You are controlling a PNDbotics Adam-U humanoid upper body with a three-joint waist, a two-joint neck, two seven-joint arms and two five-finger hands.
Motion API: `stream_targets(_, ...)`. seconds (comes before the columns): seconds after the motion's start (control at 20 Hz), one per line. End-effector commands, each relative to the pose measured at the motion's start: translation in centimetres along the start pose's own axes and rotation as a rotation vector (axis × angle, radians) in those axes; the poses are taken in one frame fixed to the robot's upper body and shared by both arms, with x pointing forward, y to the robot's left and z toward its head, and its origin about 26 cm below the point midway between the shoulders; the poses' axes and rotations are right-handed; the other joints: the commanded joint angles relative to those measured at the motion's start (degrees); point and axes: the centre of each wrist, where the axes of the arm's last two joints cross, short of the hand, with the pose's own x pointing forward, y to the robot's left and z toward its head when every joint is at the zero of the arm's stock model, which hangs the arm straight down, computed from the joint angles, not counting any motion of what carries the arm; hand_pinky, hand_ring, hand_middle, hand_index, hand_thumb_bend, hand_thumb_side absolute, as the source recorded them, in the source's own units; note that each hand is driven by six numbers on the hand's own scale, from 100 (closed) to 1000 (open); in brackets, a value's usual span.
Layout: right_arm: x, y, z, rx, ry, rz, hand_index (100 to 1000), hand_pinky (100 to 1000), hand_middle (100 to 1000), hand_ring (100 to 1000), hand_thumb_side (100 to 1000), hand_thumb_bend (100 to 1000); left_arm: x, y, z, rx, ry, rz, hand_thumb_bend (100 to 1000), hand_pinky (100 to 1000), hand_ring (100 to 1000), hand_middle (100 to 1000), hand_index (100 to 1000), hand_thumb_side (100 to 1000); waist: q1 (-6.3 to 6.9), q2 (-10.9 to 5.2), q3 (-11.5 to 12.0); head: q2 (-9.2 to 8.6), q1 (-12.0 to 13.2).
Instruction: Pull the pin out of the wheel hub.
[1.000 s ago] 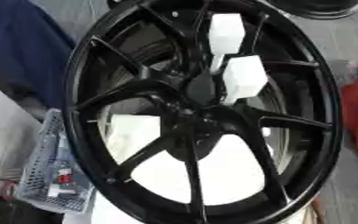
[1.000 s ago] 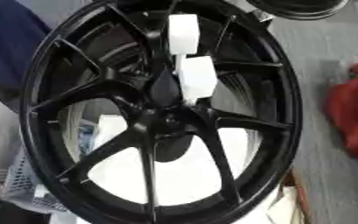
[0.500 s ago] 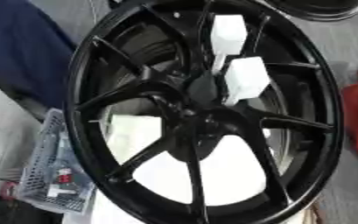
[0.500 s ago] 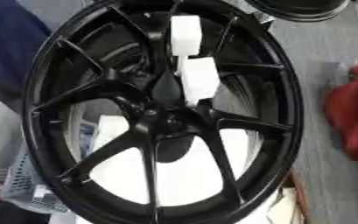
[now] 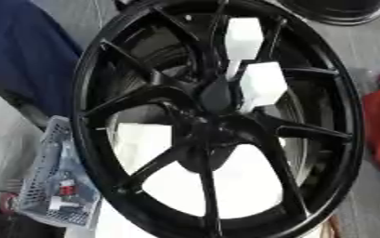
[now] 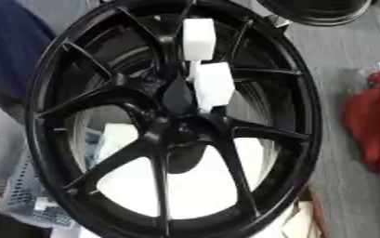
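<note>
Black spoked wheel fills the view; no robot hand shows in either view.

At far left lies dark blue cloth (image 5: 26, 56), with a grey mesh basket (image 5: 50, 186) of small items below it, near the wheel's rim. The wheel (image 5: 217, 125) stands tilted, its spokes meeting at the hub (image 5: 205, 132) in the middle. Two white blocks (image 5: 262, 83) sit among the upper spokes (one above the other). The pin cannot be made out. A red thing (image 6: 371, 125) lies at right.
</note>
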Motion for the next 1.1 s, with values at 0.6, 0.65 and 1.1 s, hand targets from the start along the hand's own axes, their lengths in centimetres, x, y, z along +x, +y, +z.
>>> stream_targets(0.6,1.5,-0.6,-0.5,0.327,-0.058,0.117,851,831,792,822,209,100,0.9,0.0,-0.2,-0.019,-0.023,-0.009,168,921,541,637,790,964,0.20,-1.84,0.30,-0.99,-0.38)
stream_targets(0.65,1.5,-0.6,-0.5,0.332,-0.062,0.113,851,832,792,822,212,100,0.9,0.0,-0.2,-0.018,-0.023,-0.009,168,921,541,637,790,964,0.18,-1.84,0.33,-1.01,-0.40)
stream_targets(1.1,2.4,-0.3,-1.3,0.361,-0.105,0.081,895,844,834,849,323,100,0.9,0.0,-0.2,-0.024,-0.019,-0.011,168,921,541,637,790,965,-0.17,-1.91,0.41,-0.83,-0.64)
